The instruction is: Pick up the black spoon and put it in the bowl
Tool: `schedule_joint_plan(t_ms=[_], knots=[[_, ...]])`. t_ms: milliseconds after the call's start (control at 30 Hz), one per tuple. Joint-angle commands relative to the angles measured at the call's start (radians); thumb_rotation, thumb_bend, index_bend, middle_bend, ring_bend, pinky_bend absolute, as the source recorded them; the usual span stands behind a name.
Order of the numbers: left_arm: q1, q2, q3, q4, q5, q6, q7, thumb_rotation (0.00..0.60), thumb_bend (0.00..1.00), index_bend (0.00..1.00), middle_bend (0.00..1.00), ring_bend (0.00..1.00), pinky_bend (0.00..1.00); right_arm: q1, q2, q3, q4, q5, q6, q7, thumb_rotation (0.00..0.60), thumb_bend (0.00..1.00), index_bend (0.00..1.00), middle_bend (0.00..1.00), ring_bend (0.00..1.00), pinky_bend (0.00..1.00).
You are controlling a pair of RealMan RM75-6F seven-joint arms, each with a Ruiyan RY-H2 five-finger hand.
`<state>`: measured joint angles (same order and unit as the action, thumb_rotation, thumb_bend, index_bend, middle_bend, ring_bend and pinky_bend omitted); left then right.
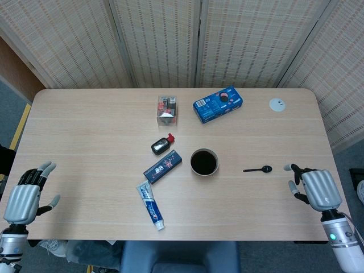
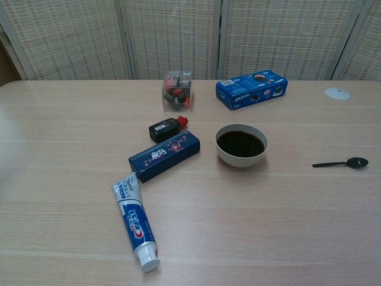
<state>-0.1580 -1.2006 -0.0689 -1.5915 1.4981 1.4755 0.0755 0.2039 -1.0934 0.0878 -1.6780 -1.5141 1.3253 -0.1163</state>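
Note:
The black spoon (image 1: 259, 169) (image 2: 340, 162) lies flat on the table, right of the bowl, its head pointing right. The bowl (image 1: 204, 162) (image 2: 241, 144) is white outside and dark inside, and stands near the table's middle. In the head view my right hand (image 1: 314, 187) hovers over the table's right front edge, a short way right of and nearer than the spoon, holding nothing with its fingers apart. My left hand (image 1: 25, 195) hangs off the left front corner, fingers spread and empty. Neither hand shows in the chest view.
Left of the bowl lie a small black bottle with a red cap (image 1: 162, 145), a dark blue box (image 1: 162, 166) and a toothpaste tube (image 1: 150, 204). Further back stand a clear cube (image 1: 167, 108), a blue cookie box (image 1: 218, 104) and a white disc (image 1: 277, 104).

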Motion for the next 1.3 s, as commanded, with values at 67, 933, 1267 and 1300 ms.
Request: schedule_joint_plan(t_ms=[67,933,1267,1300], knots=[[0.002,0.000,0.004,0.002,0.004,0.002,0.000,0.600,0.24,0.13,0.13,0.18,0.16,0.077,-0.032,0.019,0.041,0.007,-0.095,-0.047,0.600,0.40,0.36,0.86,0.87,0.95],[0.017,0.001,0.016,0.022,-0.006,-0.004,-0.012,0.600,0.24,0.13,0.13,0.18,0.16,0.313,-0.343,0.034,0.434,0.173,-0.410,-0.136,0.600,0.28,0.45,1.00,1.00,1.00],[0.017,0.007,0.013,0.012,-0.004,-0.001,-0.004,0.600,0.24,0.13,0.13,0.18,0.16,0.369,-0.427,0.012,0.549,0.186,-0.472,-0.189,0.600,0.29,0.47,1.00,1.00,1.00],[0.018,0.007,0.014,0.011,-0.004,0.000,-0.004,0.600,0.24,0.13,0.13,0.18,0.16,0.374,-0.432,0.011,0.555,0.187,-0.476,-0.196,0.600,0.29,0.47,1.00,1.00,1.00]])
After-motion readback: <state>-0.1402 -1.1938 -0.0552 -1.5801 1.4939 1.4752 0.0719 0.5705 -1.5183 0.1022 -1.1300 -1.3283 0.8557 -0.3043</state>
